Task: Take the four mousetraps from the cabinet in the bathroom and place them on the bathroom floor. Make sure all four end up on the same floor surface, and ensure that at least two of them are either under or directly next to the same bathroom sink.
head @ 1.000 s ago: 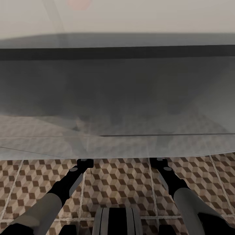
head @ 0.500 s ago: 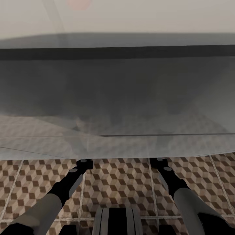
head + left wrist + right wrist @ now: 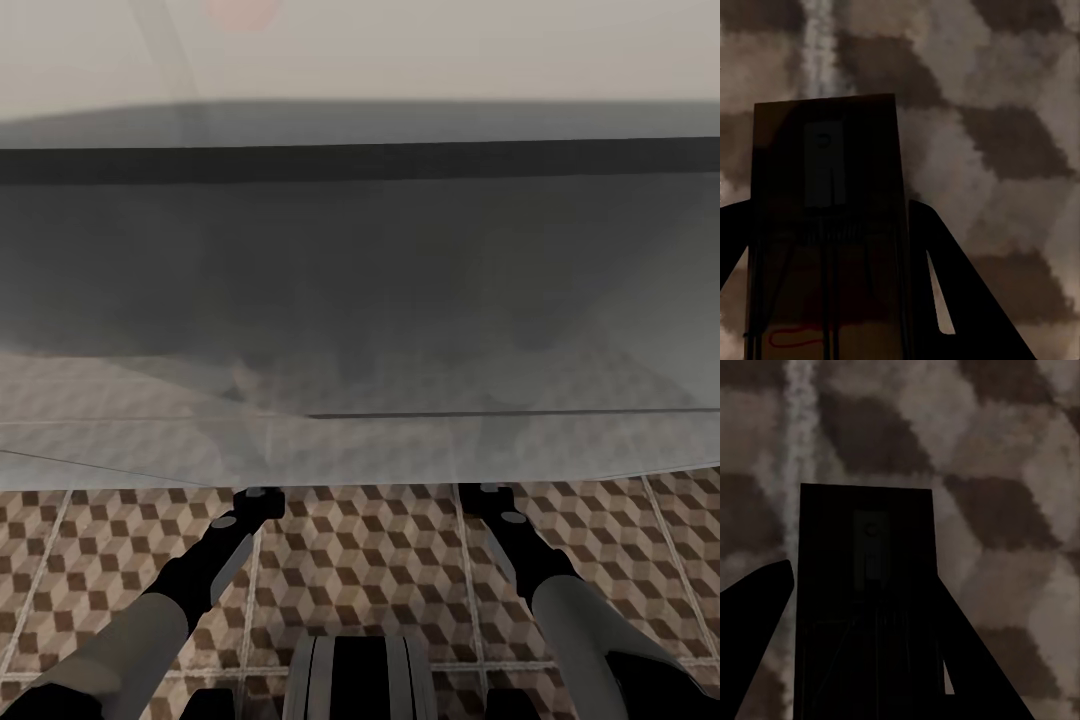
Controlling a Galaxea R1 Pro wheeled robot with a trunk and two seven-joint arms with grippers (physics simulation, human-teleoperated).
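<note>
Progress partial. Left tool [image 3: 832, 300] clamped on flat wooden mousetrap with wire parts [image 3: 825, 217], right tool [image 3: 862, 675] on dark second mousetrap [image 3: 866, 585], frame centre, above cube-patterned tiled bathroom floor [image 3: 360, 560]. Both unplaced; remaining two unseen.

Mousetrap [image 3: 825, 225] between left claw [image 3: 832, 300] fingers, another mousetrap [image 3: 866, 600] between right claw [image 3: 862, 660] fingers; bathroom floor [image 3: 360, 560] below both

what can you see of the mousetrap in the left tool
The mousetrap is a flat rectangular wooden board, brownish and in shadow, seen lengthwise in the left wrist view. A small pale plate sits near its far end, thin dark wires run along its near half, and a red wire loop shows by its near edge. It sits between the dark fingers of the left tool, which seem closed on it, above the cube-patterned floor tiles.
</note>
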